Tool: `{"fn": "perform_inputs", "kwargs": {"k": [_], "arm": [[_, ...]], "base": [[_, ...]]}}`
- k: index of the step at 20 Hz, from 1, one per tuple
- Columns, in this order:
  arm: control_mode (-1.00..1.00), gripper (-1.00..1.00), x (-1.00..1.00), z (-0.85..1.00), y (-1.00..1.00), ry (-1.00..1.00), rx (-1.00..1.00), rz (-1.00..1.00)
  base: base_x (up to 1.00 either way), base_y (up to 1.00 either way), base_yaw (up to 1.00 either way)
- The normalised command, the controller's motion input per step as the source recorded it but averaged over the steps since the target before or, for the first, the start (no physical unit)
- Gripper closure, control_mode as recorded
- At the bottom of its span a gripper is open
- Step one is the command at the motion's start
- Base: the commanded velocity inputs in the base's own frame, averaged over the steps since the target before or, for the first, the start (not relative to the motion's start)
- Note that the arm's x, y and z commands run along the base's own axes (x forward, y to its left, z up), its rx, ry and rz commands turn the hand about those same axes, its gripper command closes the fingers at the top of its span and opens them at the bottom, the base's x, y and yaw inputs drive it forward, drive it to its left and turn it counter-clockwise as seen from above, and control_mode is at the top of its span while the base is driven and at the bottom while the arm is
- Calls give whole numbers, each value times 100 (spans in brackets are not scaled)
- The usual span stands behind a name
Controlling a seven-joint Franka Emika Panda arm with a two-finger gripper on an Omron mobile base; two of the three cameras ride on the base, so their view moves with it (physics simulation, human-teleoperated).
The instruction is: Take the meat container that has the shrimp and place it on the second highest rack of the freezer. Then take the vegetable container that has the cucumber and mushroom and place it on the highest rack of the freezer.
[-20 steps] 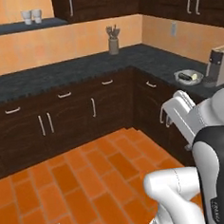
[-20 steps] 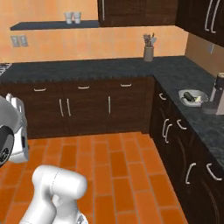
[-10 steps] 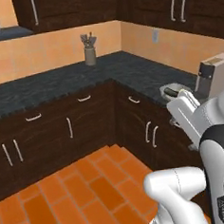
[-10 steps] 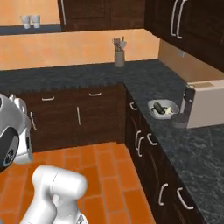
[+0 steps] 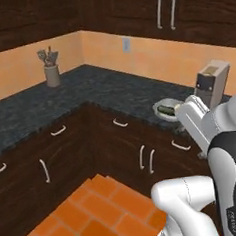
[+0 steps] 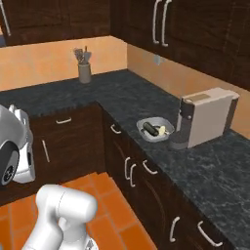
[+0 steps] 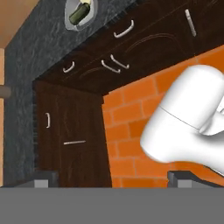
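A shallow grey container [image 5: 167, 109] with a dark green cucumber and a pale piece in it sits on the black stone counter [image 5: 102, 88], just left of a coffee machine. The right base view has the container [image 6: 155, 129] near the counter's front edge, and it lies at the top of the hand view [image 7: 81, 13]. My arm is folded close to the base, with the hand [image 5: 190, 115] held over the floor, apart from the container. My gripper [image 7: 113, 179] is open with nothing between its fingertips [image 7: 43, 178].
A beige coffee machine [image 6: 205, 117] stands right of the container. A jar of utensils [image 6: 84, 68] is at the back of the L-shaped counter. Dark cabinets with pale handles [image 5: 147, 159] run below and above. The orange tile floor [image 5: 105, 211] lies in front.
The whole picture has shifted, so the base has moved. The counter corner, the container and the coffee machine now look closer and more central. The arm stays folded.
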Motion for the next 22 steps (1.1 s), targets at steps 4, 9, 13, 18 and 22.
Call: {"fn": "perform_inputs", "kwargs": {"k": [4,9,13,18,22], "arm": [[100,-100,0,0,0,0,0,0],[100,-100,0,0,0,0,0,0],[100,-100,0,0,0,0,0,0],[100,-100,0,0,0,0,0,0],[100,-100,0,0,0,0,0,0]], "base": [[46,1,-69],[40,24,-87],[54,51,-77],[37,98,-22],[25,46,-9]]}}
